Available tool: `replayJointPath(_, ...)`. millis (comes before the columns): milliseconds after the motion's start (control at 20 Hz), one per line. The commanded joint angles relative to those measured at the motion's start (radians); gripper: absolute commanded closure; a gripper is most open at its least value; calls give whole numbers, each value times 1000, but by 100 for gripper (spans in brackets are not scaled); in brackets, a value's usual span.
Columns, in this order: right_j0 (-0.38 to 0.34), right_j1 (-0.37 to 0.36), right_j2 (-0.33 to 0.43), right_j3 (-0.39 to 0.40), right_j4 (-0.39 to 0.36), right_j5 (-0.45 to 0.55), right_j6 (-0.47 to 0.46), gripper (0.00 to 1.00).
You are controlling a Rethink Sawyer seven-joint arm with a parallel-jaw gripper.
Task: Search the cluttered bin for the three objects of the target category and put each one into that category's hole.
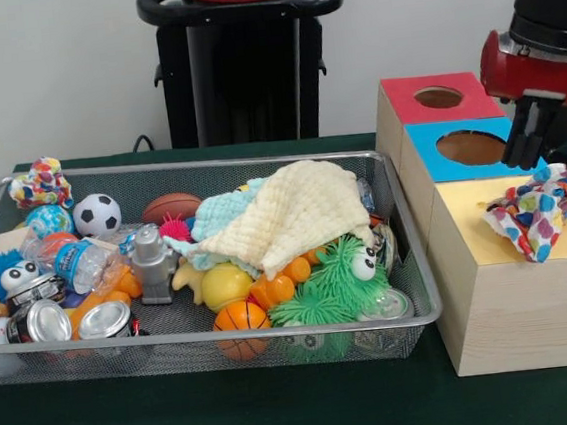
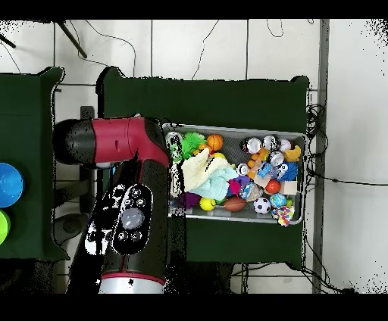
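Note:
The wire mesh bin [image 1: 275, 331] lies on the green table, full of toys; it also shows in the overhead view [image 2: 235, 127]. One white cloth with coloured spots [image 1: 539, 206] lies crumpled on the yellow top of the near wooden box [image 1: 513, 301] and hides its hole. My gripper [image 1: 526, 149] hangs just above and to the left of that cloth; I cannot tell whether it touches it. A second spotted cloth [image 1: 42, 183] sits in the bin's far left corner and shows in the overhead view [image 2: 283, 218]. A third is hidden. In the overhead view my arm [image 2: 129, 189] covers the boxes.
The blue-topped box [image 1: 470, 146] and the red-topped box [image 1: 438, 97] stand behind the yellow one. In the bin a pale-yellow waffle cloth [image 1: 293, 211] covers a mint-green cloth [image 1: 221, 213]; balls, cans and a green fuzzy toy [image 1: 336, 283] lie around. The pedestal [image 1: 244, 66] stands behind.

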Motion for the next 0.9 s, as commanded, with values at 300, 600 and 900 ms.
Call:
replayJointPath(300,-55,55,134,140,0,-139,64,100)
replayJointPath(600,-73,97,151,139,-21,-267,70,100)
replayJointPath(900,-90,112,153,116,-26,-255,55,100)
